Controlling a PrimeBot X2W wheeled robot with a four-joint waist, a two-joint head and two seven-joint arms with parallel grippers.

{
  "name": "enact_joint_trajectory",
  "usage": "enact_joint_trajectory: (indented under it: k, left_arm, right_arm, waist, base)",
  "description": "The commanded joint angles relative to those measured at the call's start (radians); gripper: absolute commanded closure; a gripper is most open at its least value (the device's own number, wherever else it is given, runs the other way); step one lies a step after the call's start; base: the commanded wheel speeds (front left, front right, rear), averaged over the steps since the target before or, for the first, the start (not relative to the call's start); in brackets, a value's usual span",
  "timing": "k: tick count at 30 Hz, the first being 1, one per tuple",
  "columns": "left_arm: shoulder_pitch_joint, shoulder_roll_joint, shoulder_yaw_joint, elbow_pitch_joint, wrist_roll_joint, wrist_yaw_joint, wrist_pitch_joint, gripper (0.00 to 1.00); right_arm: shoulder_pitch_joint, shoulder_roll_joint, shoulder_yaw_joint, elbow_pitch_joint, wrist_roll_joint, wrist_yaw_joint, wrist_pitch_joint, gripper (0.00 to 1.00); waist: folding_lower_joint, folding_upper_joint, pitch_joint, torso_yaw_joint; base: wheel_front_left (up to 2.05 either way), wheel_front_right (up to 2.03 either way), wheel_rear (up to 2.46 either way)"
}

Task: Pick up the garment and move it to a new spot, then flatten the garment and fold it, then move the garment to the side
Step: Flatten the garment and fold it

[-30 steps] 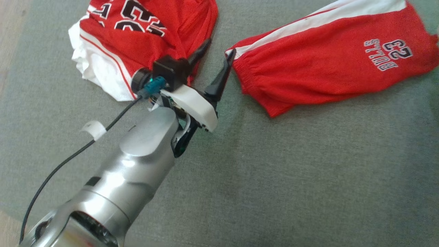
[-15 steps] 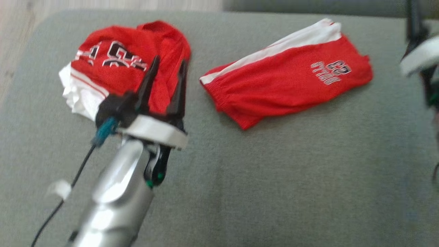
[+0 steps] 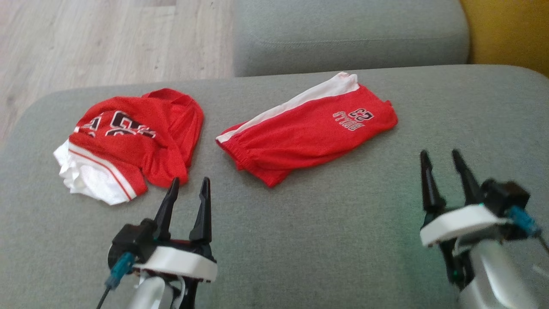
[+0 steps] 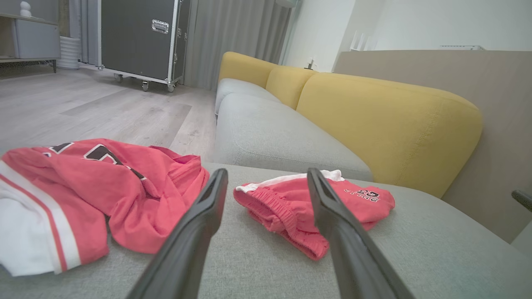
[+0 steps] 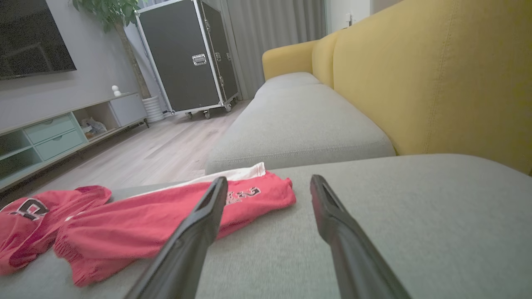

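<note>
Taking the crumpled jersey (image 3: 128, 137) as your garment, note it lies crosswise just ahead-left of the left tool (image 3: 190, 180), which stands apart and empty; the right tool (image 3: 439, 152), likewise apart, sits well away.

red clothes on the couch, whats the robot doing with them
A two-armed robot is sorting clothes on a grey sofa cushion. The red shorts lie flat near the middle and look folded. A crumpled red and white jersey sits to their left. The left gripper hovers just short of the jersey, and the right gripper is over bare cushion on the right. Both have their jaws open and hold nothing.
</note>
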Motion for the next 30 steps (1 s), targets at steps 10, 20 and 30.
enact_joint_trajectory:
  k: [10,20,30]
  left_arm:
    - [0.010,-0.006,0.082,-0.074,0.035,-0.020,-0.008,0.00]
    - [-0.042,-0.006,0.060,-0.095,0.025,-0.028,-0.008,0.00]
    - [-0.125,-0.007,0.019,-0.106,0.004,-0.031,-0.008,0.00]
  right_arm:
    - [0.030,0.054,-0.004,-0.073,-0.070,-0.001,-0.011,0.00]
    - [-0.022,0.066,-0.007,-0.089,-0.100,-0.001,-0.010,0.00]
    - [-0.265,0.069,-0.111,0.030,-0.139,-0.001,0.104,0.00]
  waist:
    - [0.0002,-0.0001,0.012,-0.023]
    - [0.0002,-0.0001,0.100,0.012]
    - [0.0002,-0.0001,0.204,0.108]
  base:
    - [0.00,0.00,0.00]
    - [0.00,0.00,0.00]
    - [0.00,0.00,0.00]
